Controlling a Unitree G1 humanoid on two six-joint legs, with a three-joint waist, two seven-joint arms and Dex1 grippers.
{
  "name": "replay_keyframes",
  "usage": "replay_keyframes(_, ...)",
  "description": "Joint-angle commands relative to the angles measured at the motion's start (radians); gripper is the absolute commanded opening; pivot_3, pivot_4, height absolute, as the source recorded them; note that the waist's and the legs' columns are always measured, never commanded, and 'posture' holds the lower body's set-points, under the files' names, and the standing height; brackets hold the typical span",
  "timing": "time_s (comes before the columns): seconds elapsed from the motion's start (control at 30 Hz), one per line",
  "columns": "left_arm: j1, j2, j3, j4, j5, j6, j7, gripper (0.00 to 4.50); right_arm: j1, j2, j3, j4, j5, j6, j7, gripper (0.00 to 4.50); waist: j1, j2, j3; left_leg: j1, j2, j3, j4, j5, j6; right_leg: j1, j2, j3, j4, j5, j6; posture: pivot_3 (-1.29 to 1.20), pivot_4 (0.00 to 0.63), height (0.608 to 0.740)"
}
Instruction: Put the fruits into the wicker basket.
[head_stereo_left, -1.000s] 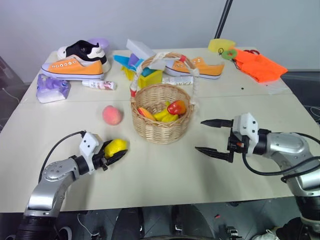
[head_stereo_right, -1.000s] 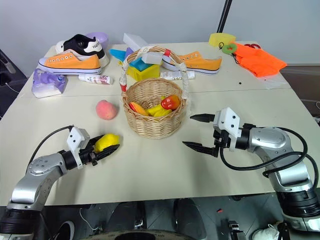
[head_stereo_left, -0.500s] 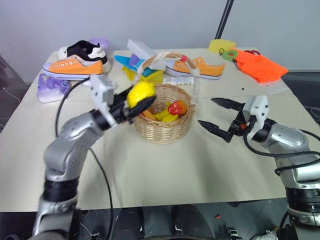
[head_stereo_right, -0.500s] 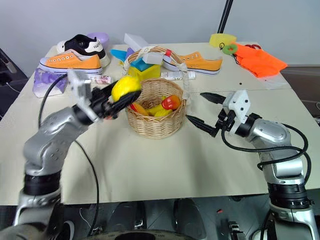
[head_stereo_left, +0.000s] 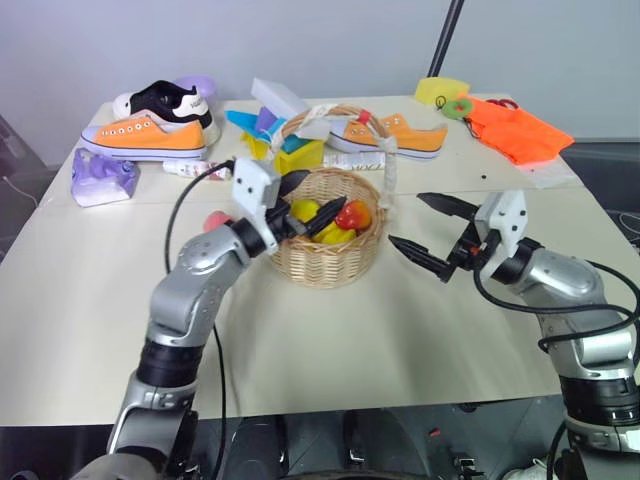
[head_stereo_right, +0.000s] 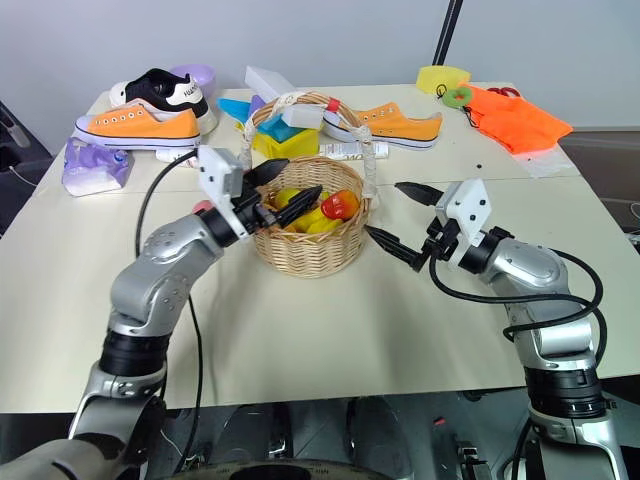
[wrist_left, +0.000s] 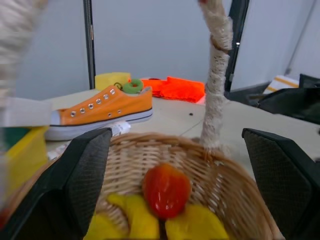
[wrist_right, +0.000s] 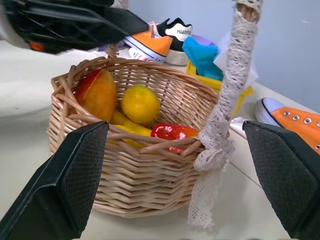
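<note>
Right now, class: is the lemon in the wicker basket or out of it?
In. The lemon lies inside the wicker basket among other toy fruit, and the left gripper above the rim is open with nothing in it.

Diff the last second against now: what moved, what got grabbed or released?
The left gripper carried the lemon up from the table and across to the basket, then opened and let it go; the lemon now lies inside among the other fruit. The right gripper edged closer to the basket, open throughout. The peach is in the same spot on the table, left of the basket; the basket did not move.
</note>
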Motion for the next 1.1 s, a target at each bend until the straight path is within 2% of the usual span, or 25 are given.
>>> replay_keyframes(0.03, 0.115, 0.1, 0.166, -0.155, -0.11, 0.058, -0.026, 4.44, 0.018, -0.037, -0.002, -0.095, 0.046, 0.027, 0.047, 4.5, -0.003, 0.0, 0.0, 0.0, 0.0, 0.0, 0.0, 0.0, 0.0, 0.0, 0.0, 0.0, 0.0, 0.0, 0.0, 0.0, 0.15, 0.74)
replay_keyframes(0.1, 0.176, 0.129, 0.259, -0.14, -0.149, 0.059, -0.016, 4.44, 0.02, -0.046, 0.024, -0.153, 0.079, 0.07, 0.059, 4.5, 0.0, 0.001, 0.0, 0.0, 0.001, 0.0, -0.001, 0.0, 0.0, 0.0, 0.0, 0.0, 0.0, 0.0, 0.0, 0.0, 0.15, 0.74)
replay_keyframes(0.17, 0.197, 0.147, 0.301, -0.112, -0.159, 0.054, -0.01, 4.44, 0.015, -0.046, 0.04, -0.186, 0.095, 0.097, 0.06, 4.5, 0.004, 0.001, 0.0, 0.001, 0.001, -0.001, 0.0, 0.0, 0.0, 0.0, 0.0, 0.0, 0.001, 0.0, 0.0, 0.0, 0.15, 0.74)
replay_keyframes(0.2, 0.203, 0.155, 0.311, -0.101, -0.155, 0.051, -0.01, 4.44, 0.014, -0.049, 0.048, -0.197, 0.096, 0.105, 0.063, 4.5, 0.007, 0.0, 0.0, 0.0, 0.001, -0.001, 0.0, 0.0, 0.0, 0.0, 0.0, 0.0, 0.001, 0.0, 0.0, 0.0, 0.15, 0.74)
replay_keyframes(0.33, 0.17, 0.174, 0.32, 0.096, 0.006, -0.068, 0.053, 4.44, -0.017, -0.064, 0.123, -0.21, 0.041, 0.097, 0.087, 4.5, 0.013, 0.0, 0.0, 0.0, -0.002, 0.0, 0.002, 0.0, 0.0, 0.001, -0.003, -0.001, 0.0, -0.002, -0.004, 0.0, 0.15, 0.74)
replay_keyframes(0.43, 0.116, 0.131, 0.32, 0.212, 0.008, -0.096, 0.081, 4.44, -0.035, -0.058, 0.142, -0.208, 0.028, 0.091, 0.08, 4.5, 0.023, -0.001, 0.0, 0.0, -0.002, 0.0, 0.002, 0.0, 0.0, 0.001, -0.003, -0.001, 0.0, -0.002, -0.004, 0.0, 0.15, 0.74)
replay_keyframes(0.63, 0.048, 0.136, 0.222, 0.384, 0.099, -0.133, 0.028, 4.44, -0.048, -0.036, 0.146, -0.225, 0.049, 0.109, 0.059, 4.5, 0.026, -0.001, 0.0, -0.001, -0.002, 0.0, 0.001, -0.001, 0.001, 0.0, -0.003, -0.001, 0.0, 0.0, 0.0, 0.0, 0.15, 0.74)
replay_keyframes(0.77, -0.009, 0.121, 0.188, 0.478, 0.111, -0.135, -0.01, 4.44, -0.055, -0.023, 0.145, -0.252, 0.061, 0.134, 0.034, 4.5, 0.025, -0.001, 0.0, -0.001, -0.002, 0.0, 0.001, -0.001, 0.001, 0.0, -0.003, -0.002, 0.0, 0.0, 0.0, 0.0, 0.15, 0.74)
replay_keyframes(0.97, -0.003, 0.133, 0.137, 0.485, 0.145, -0.095, -0.039, 4.44, -0.057, -0.013, 0.126, -0.28, 0.099, 0.171, 0.004, 4.5, 0.021, -0.001, 0.0, -0.001, -0.001, 0.001, 0.001, -0.001, 0.001, 0.0, -0.003, -0.001, 0.0, 0.0, 0.0, 0.0, 0.15, 0.74)
replay_keyframes(1.1, -0.022, 0.13, 0.106, 0.507, 0.203, -0.151, -0.031, 4.44, -0.056, -0.019, 0.119, -0.27, 0.103, 0.17, 0.0, 4.5, 0.022, -0.001, 0.0, -0.001, -0.001, 0.001, 0.001, -0.001, 0.001, 0.0, -0.003, -0.001, 0.0, 0.0, 0.0, 0.0, 0.15, 0.74)
